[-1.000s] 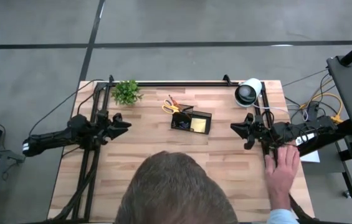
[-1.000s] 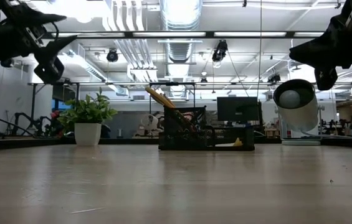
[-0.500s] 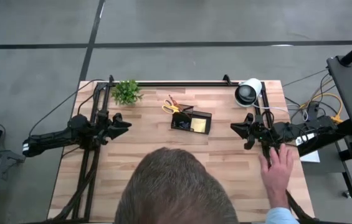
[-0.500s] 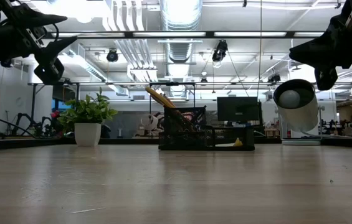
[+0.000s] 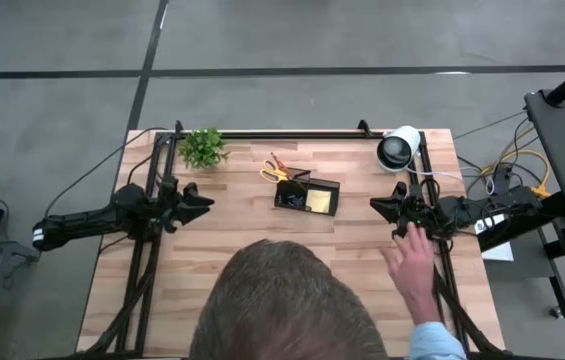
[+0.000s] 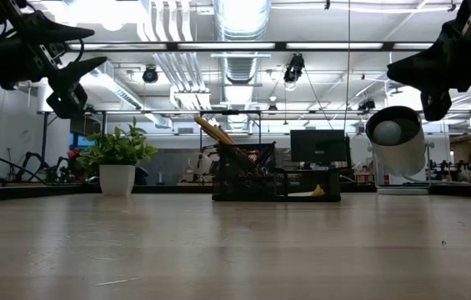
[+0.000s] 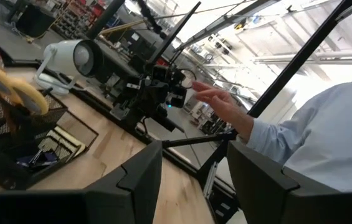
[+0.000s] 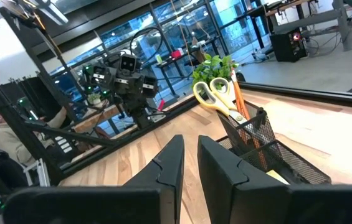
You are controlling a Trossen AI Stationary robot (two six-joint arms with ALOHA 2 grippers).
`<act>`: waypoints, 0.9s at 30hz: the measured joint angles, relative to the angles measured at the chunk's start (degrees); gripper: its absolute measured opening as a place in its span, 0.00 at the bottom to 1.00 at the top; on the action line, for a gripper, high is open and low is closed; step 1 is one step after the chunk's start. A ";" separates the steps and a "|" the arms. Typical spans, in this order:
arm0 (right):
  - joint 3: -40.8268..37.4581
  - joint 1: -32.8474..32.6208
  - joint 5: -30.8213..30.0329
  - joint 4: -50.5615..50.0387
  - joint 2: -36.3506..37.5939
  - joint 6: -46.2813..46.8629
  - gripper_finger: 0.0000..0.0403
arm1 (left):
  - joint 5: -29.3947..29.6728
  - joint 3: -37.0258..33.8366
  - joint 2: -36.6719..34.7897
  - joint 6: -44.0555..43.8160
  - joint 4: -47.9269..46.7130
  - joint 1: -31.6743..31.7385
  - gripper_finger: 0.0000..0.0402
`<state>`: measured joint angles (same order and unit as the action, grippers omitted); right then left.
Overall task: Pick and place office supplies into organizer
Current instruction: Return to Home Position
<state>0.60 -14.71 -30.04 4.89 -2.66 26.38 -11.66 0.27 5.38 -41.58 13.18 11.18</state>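
The black mesh organizer stands on the wooden table, toward its far edge. Yellow-handled scissors and orange pencils stick up out of its taller compartment. The yellow sticky-note pad lies in the lower one. My left gripper hovers open above the table's left side, pointing level toward the organizer, with nothing between its fingers. My right gripper hovers at the right side, also pointing at the organizer, shut and holding nothing.
A small green plant stands at the far left, and a white-and-black lamp at the far right. A person's head leans over the near edge. The person's hand hovers just near of my right gripper.
The person's hand has left my right arm's wrist and moved toward the table's middle, now beside the right gripper's fingers. The right gripper has kept its place; the left has sunk slightly.
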 joint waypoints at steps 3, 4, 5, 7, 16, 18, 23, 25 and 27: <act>0.00 0.01 0.00 0.02 0.00 0.01 0.10 | 0.02 0.00 -0.27 -0.02 -0.07 0.00 0.41; 0.00 -0.01 0.00 0.01 0.00 0.00 0.10 | 0.02 0.00 -0.99 0.00 -0.04 0.00 0.41; 0.00 -0.01 0.00 0.00 0.00 -0.01 0.10 | 0.00 0.00 -1.96 0.00 0.11 0.00 0.41; 0.00 0.00 0.00 0.02 0.00 0.00 0.10 | -0.03 0.00 -3.97 0.00 0.20 0.00 0.41; 0.02 0.01 0.00 0.01 -0.09 0.00 0.10 | 0.00 0.00 -3.79 -0.02 2.35 0.22 0.41; 0.02 0.01 0.00 0.00 -0.07 -0.01 0.10 | 0.02 0.00 -3.79 -0.01 4.40 0.24 0.41; 0.02 0.00 0.00 0.01 -0.07 0.01 0.10 | 0.00 0.00 -3.79 -0.02 3.80 0.23 0.41; 0.02 -0.01 0.00 0.00 -0.07 -0.01 0.10 | 0.00 0.00 -3.79 -0.02 3.78 0.24 0.41; 0.02 0.01 0.00 0.01 -0.07 0.01 0.10 | 0.02 0.00 -3.79 -0.02 3.86 0.24 0.41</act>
<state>0.62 -14.70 -30.04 4.89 -2.72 26.39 -11.64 0.27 1.58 -41.60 17.04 11.42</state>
